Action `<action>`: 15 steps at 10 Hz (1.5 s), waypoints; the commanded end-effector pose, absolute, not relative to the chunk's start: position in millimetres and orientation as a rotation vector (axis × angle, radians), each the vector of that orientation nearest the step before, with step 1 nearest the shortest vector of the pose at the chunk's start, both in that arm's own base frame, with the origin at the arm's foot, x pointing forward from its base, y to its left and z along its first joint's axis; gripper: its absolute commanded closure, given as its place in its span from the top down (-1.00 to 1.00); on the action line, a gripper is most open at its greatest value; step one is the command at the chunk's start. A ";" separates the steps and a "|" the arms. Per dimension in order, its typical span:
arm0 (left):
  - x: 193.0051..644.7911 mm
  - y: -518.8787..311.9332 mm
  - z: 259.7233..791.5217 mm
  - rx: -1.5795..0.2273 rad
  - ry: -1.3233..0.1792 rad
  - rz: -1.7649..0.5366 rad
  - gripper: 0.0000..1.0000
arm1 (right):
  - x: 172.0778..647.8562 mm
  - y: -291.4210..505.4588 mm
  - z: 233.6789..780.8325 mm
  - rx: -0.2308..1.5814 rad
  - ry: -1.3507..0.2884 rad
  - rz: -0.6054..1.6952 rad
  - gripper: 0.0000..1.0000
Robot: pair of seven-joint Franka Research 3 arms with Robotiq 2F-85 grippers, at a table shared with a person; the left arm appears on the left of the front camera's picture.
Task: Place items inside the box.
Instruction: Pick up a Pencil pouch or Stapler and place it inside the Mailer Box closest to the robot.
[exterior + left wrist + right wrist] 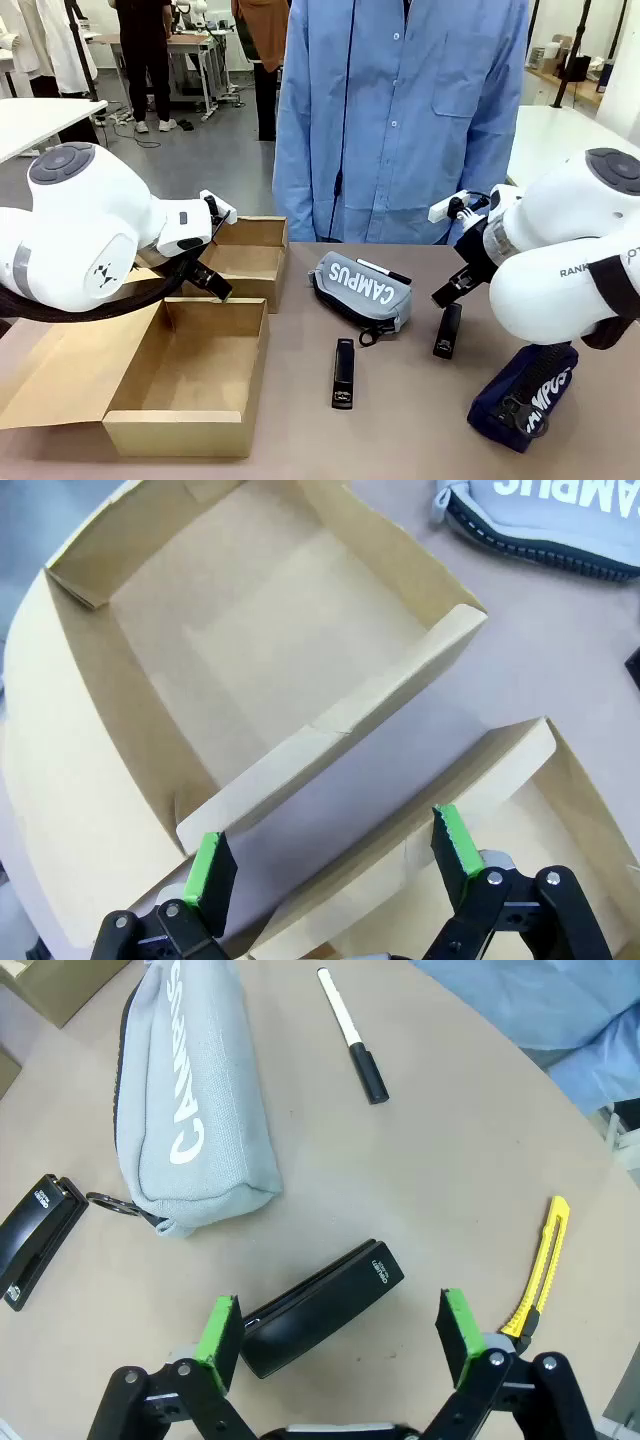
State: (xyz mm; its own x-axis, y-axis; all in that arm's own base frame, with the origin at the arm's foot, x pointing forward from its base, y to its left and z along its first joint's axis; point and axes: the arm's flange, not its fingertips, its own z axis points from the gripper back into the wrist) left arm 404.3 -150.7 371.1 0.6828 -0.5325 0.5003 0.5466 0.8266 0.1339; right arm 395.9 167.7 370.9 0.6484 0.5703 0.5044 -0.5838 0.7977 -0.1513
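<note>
1. Cardboard makes up two open boxes at the robot's left of the table: a near box [180,435] and, a little apart from it on the person's side, a far box [262,232].
2. Above the gap between their walls hangs the left gripper [330,852], its jaws spread wide and gripping nothing.
3. On the other side, the right gripper [338,1328] is spread wide too, a green pad to either side of a black stapler [320,1305] that lies flat on the table, not clamped.
4. Nearer the middle, a second stapler [343,372] lies between the near box and the first stapler.
5. Behind that one lies a grey pouch [362,288] printed CAMPUS, just beside the far box.
6. A marker [350,1032] lies beyond the grey pouch.
7. By the robot's right edge, a navy pouch [520,395] lies partly under the right arm.
8. Near the right gripper, a yellow knife [538,1272] lies on the table, on the side away from the grey pouch.
9. At the far side stands a person [400,100] in a blue shirt.
</note>
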 end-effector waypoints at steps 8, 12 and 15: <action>404.3 -150.7 371.1 -0.027 -0.552 -0.605 1.00 | 395.9 167.7 370.9 0.026 -0.565 0.656 1.00; 404.3 -150.7 371.1 -0.027 -0.552 -0.605 1.00 | 395.9 167.7 370.9 0.026 -0.565 0.656 1.00; 404.3 -150.7 371.2 -0.027 -0.552 -0.605 1.00 | 394.4 167.1 385.7 0.077 -0.534 0.663 1.00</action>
State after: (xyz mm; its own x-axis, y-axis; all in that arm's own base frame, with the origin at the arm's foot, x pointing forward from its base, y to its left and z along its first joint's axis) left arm 404.3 -150.7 371.2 0.6828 -0.5325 0.5003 0.5466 0.8266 0.1339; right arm 395.5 169.0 372.0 0.6544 0.5664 0.5011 -0.5834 0.7997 -0.1420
